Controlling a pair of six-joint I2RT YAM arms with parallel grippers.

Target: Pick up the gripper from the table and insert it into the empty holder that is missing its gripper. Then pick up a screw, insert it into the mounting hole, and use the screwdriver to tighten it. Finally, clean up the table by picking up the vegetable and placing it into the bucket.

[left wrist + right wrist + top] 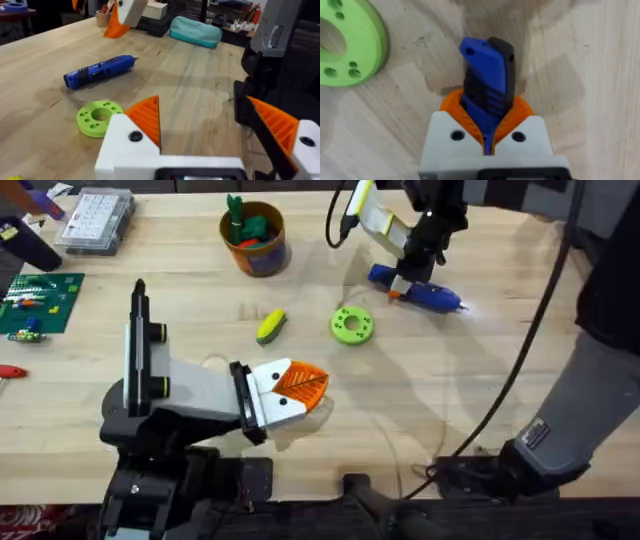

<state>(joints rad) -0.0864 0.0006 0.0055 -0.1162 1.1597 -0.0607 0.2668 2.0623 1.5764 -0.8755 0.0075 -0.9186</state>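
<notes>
i see the right gripper [490, 137] at the upper right of the overhead frame, jaws closed on the rear end of the screwdriver [425, 295], which lies flat on the bench [470, 390]. the left gripper [202, 132] sits lower centre, jaws wide apart and holding nothing. the vegetable [271, 326] lies mid-frame, left of the green disc [352, 325]. the bucket [256, 242] stands at upper centre.
</notes>
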